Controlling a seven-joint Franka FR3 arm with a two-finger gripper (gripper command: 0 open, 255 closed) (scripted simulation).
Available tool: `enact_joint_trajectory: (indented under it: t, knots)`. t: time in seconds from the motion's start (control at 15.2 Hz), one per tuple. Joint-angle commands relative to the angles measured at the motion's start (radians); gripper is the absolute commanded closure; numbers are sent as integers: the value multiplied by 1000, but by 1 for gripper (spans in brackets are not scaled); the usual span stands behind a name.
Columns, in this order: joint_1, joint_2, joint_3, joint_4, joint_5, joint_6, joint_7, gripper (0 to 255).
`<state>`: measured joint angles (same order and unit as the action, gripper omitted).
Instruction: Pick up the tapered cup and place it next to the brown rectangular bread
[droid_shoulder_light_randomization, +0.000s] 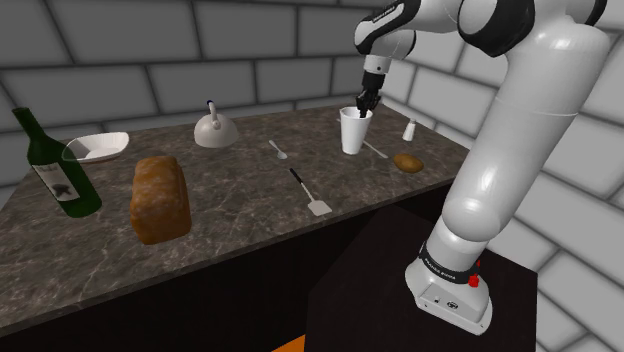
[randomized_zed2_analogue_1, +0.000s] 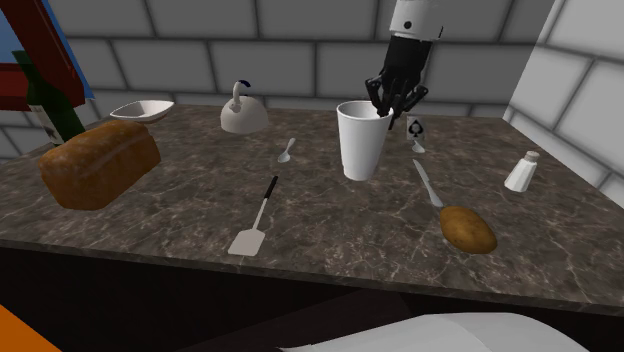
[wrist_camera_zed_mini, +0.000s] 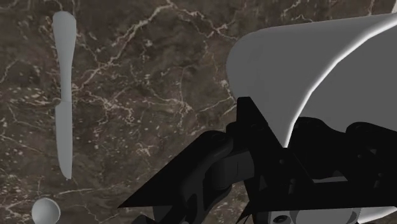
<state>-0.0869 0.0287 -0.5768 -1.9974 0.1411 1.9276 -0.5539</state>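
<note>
- Well, at the far left of the shoulder view a dark green bottle (droid_shoulder_light_randomization: 55, 165) stands on the marbled counter (droid_shoulder_light_randomization: 250, 225), with a white bowl (droid_shoulder_light_randomization: 97, 147) just behind it.
- Left of centre lies the brown loaf of bread (droid_shoulder_light_randomization: 160, 197), the goal. The bare counter to the loaf's right looks a fair spot for setting a cup down.
- Toward the middle are a white kettle (droid_shoulder_light_randomization: 214, 130) at the back, a spoon (droid_shoulder_light_randomization: 278, 150) and a spatula (droid_shoulder_light_randomization: 310, 192). All three lie between loaf and cup, so a carry would likely need to pass above them.
- Right of centre, in the upper part of the frame, the tapered cup (droid_shoulder_light_randomization: 353, 135) is held upright just above the counter, well apart from the bread. It is plain white and wider at the rim than at the base.
- The gripper (droid_shoulder_light_randomization: 364, 108) hangs at the cup's rim, pointing straight down. In the second exterior view it sits over the rim's right side. It has closed on the wall.
- The cup appears empty and thin-walled, so probably light. Its smooth taper would slip from a grasp around the body, so a pinch on the rim wall seems the better hold. Held at one side it may tilt, and the narrow base could tip on landing.
- Farthest right, a salt shaker (droid_shoulder_light_randomization: 409, 128) and a potato (droid_shoulder_light_randomization: 407, 161) sit near the cup — neither touching it.
</note>
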Motion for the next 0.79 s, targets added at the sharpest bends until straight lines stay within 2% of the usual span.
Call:
enact_joint_trajectory:
  t: [0.0,0.73]
  knots:
    - [1,-6,0,24,-5,-29,7,255]
    - [3,-36,2,142,-26,-170,34,255]
